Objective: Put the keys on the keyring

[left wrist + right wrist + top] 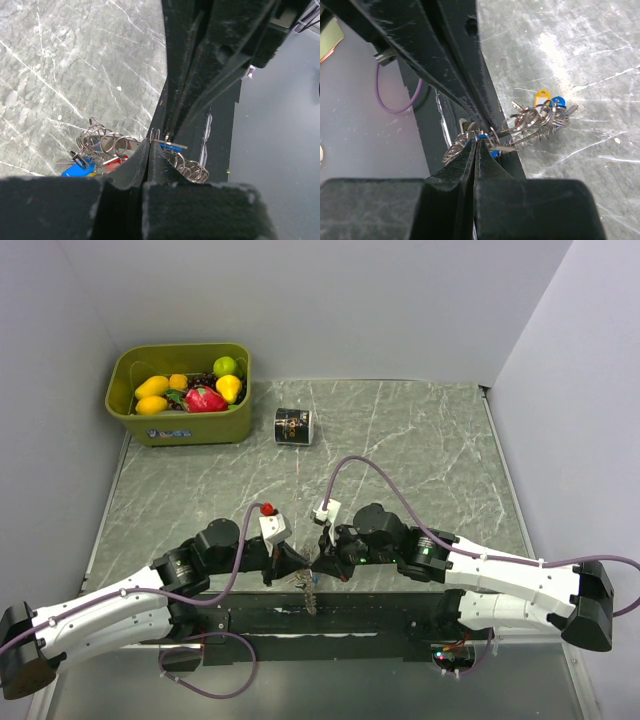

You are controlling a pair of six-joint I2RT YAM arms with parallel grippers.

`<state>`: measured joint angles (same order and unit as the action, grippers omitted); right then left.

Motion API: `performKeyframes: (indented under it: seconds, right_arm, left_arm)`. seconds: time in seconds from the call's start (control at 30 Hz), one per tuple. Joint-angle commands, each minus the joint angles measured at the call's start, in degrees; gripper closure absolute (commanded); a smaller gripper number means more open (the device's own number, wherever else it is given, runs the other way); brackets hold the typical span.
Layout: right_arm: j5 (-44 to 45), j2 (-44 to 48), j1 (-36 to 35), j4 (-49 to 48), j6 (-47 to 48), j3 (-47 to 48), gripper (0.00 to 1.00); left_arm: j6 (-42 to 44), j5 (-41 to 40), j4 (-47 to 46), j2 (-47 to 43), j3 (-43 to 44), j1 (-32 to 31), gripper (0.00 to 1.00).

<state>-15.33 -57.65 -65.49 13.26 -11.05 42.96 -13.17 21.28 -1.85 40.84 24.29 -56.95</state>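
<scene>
While both arms meet at the front-middle of the table (400,440), I'd call this job mid-way at best. The left gripper (151,142) is pinched tight, with a thin loop of the keyring (156,133) poking out at its tips. The right gripper (476,141) is clamped on the same tangle from the other side. The bunch hangs between them, over the black strip (400,615). Some keys (559,101) with blue and yellow heads are bunched in the tangle. Can't tell if any are loose, so my guess is threading is what's left.
</scene>
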Motion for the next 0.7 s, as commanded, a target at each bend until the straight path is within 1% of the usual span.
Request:
performKeyframes:
  seconds: [0.0,0.2,0.47,0.57,0.67]
  right_arm:
    - [2.3,-0.2,-0.6,-2.3,-0.3,2.2,1.0]
    - [4.1,-0.2,-0.8,-3.1,-1.2,1.5,1.0]
    - [6.2,5.2,-0.8,-3.4,-1.4,-0.3,1.0]
    - [6.9,4.0,-0.8,-1.9,-1.3,0.4,1.0]
    - [5.1,2.6,-0.8,-2.0,-1.3,0.6,1.0]
  left_arm:
    - [0.2,-0.4,-3.2,-1.9,0.2,-0.7,0.99]
    - [-0.2,-1.2,-2.3,-2.6,0.1,-1.3,0.99]
    - [-0.2,-2.1,-1.6,-3.2,0.0,-2.3,0.99]
    - [0.0,-2.0,-2.2,-3.2,-0.4,-2.3,0.99]
    - [0.1,-2.5,-1.6,-2.9,0.0,-2.4,0.99]
